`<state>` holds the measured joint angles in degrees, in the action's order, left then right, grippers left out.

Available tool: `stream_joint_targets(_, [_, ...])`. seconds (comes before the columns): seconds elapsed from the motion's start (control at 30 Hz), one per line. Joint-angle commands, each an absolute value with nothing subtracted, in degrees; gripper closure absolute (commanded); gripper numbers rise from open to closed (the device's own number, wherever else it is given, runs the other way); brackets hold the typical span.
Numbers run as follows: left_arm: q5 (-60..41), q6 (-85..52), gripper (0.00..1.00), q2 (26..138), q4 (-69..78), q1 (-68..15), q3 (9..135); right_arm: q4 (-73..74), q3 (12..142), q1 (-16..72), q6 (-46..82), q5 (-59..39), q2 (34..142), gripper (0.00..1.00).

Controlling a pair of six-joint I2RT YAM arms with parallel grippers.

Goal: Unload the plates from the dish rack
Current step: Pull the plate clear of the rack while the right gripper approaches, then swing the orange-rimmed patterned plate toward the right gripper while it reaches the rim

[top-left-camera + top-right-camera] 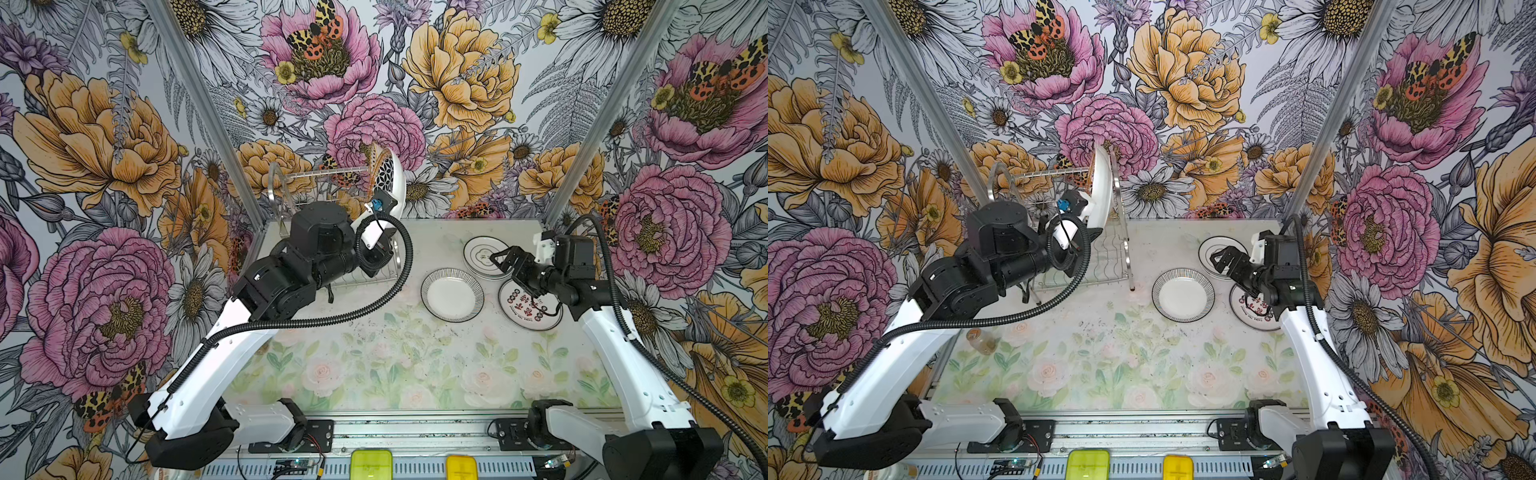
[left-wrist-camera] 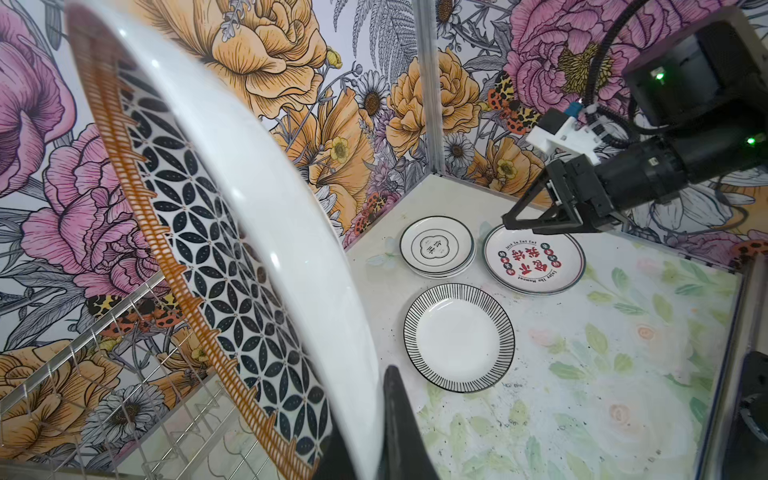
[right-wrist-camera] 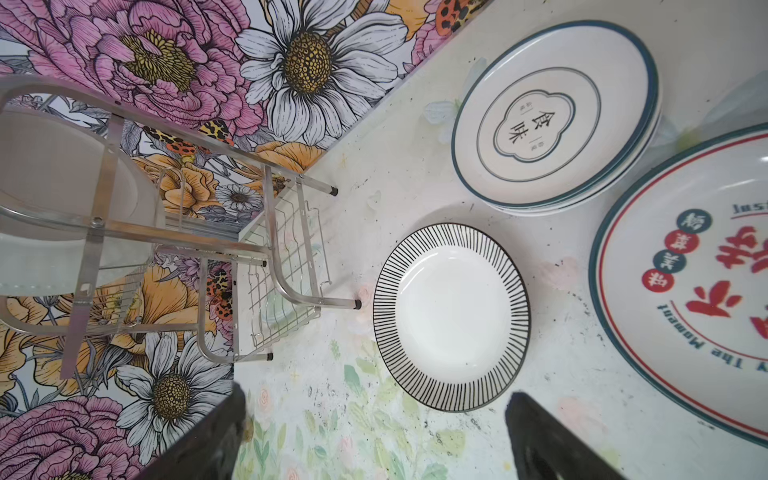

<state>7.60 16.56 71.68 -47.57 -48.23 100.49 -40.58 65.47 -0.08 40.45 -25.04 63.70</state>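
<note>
Left gripper point(image 2: 365, 415) clamps patterned plate point(image 2: 232, 257), already clear of dish rack point(image 1: 1108, 249). Next: lay beside unloaded plates point(image 2: 459, 336). Right gripper point(image 3: 374, 411) agape, empty.

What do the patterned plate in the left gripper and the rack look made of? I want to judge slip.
The patterned plate looks like glazed ceramic: its white back is glossy with sharp highlights, so probably slick. The dish rack is bright metal wire and tube with a mirror-like sheen, likely stainless or chromed steel. The dark caps on its feet are probably rubber or plastic.
</note>
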Motion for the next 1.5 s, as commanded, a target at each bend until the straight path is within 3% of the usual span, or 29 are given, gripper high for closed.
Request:
stream_joint_targets(0.0, [19.05, 19.28, 1.0, 70.33, -41.13, -55.42, 99.6, -42.31, 68.38, -0.26, 40.39, -22.76, 62.49, 0.01])
stream_joint_targets(0.2, [24.55, 18.22, 1.0, 75.34, -41.13, -62.65, 96.19, -44.41, 71.76, -0.18, 40.01, -21.44, 63.52, 0.01])
stream_joint_targets(0.8, [25.06, 20.45, 1.0, 92.58, -41.31, -64.37, 98.17, -45.88, 80.41, 4.38, 42.13, -22.08, 63.65, 0.12])
stream_joint_targets(1.47, [30.99, 23.89, 1.0, 101.1, -42.78, -66.18, 100.09, -48.3, 82.1, 12.15, 36.88, -18.9, 78.84, 0.24])
